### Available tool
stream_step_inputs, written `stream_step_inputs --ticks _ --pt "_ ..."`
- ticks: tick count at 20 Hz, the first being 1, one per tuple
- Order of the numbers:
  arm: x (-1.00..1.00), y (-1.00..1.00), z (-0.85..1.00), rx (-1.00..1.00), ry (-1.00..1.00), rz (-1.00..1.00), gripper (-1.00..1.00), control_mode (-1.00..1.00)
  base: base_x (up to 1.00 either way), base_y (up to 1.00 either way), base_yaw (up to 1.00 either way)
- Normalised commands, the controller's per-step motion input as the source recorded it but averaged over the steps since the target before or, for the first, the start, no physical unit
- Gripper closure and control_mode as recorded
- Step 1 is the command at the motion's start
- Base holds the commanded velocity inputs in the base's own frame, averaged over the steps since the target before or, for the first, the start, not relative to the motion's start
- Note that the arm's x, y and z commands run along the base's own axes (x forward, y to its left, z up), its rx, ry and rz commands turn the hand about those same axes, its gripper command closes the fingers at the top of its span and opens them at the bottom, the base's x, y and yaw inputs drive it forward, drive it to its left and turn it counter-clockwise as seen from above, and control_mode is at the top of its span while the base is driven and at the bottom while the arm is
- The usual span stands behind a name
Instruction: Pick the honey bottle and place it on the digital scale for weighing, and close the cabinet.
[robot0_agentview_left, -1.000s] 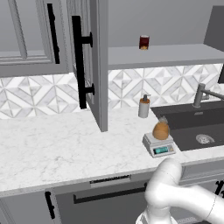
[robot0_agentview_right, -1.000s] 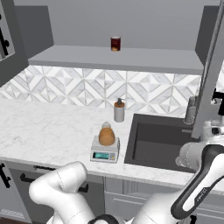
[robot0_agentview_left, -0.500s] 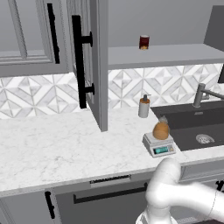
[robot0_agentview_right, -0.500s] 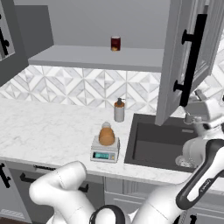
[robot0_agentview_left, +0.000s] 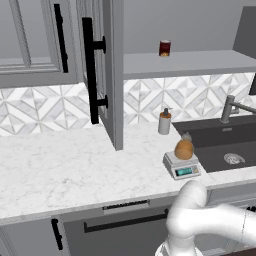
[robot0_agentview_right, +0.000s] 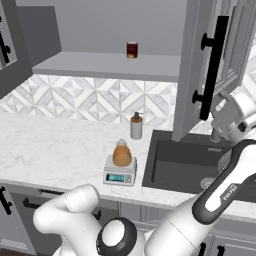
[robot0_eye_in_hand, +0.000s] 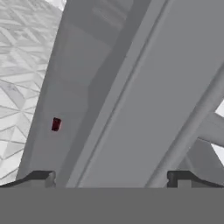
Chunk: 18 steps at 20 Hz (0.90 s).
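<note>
The amber honey bottle (robot0_agentview_left: 183, 149) (robot0_agentview_right: 121, 155) stands upright on the small digital scale (robot0_agentview_left: 181, 168) (robot0_agentview_right: 120, 174) on the counter beside the sink. Both doors of the upper cabinet are open: the left door (robot0_agentview_left: 111, 70) juts out over the counter, and the right door (robot0_agentview_right: 199, 70) hangs partly swung with its black bar handle (robot0_agentview_right: 214, 67) facing the room. My hand (robot0_agentview_right: 231, 112) is up behind the right door's lower outer edge. In the hand view my gripper (robot0_eye_in_hand: 111, 179) is open, fingertips (robot0_eye_in_hand: 44, 177) wide apart, nothing between them, right against the door panel (robot0_eye_in_hand: 144, 87).
A pale soap pump dispenser (robot0_agentview_left: 164, 121) (robot0_agentview_right: 136, 126) stands by the backsplash. A small dark-red jar (robot0_agentview_left: 164, 48) (robot0_agentview_right: 132, 50) (robot0_eye_in_hand: 56, 124) sits on the cabinet shelf. The dark sink (robot0_agentview_right: 180, 162) and its faucet (robot0_agentview_left: 230, 107) lie to the right. Marble counter (robot0_agentview_left: 60, 165) stretches left.
In the right base view the right cabinet door has swung leftward from the frame's edge, and my hand has risen from near the sink to behind it. Bottle and scale have not moved.
</note>
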Motion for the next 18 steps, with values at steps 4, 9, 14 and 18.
stream_step_inputs --ticks 4,9,14,18 --pt "0.0 0.51 0.47 -0.18 0.51 -0.14 -1.0 -1.0 0.0 0.0 0.0" --pt "0.0 0.8 0.12 -0.24 0.39 -0.17 -1.0 -1.0 0.0 0.0 0.0" --pt "0.06 0.72 0.09 -0.23 0.28 -0.17 -1.0 -1.0 0.0 0.0 0.0" --pt "0.31 0.65 0.18 -0.16 0.16 -0.17 -1.0 -1.0 0.0 0.0 0.0"
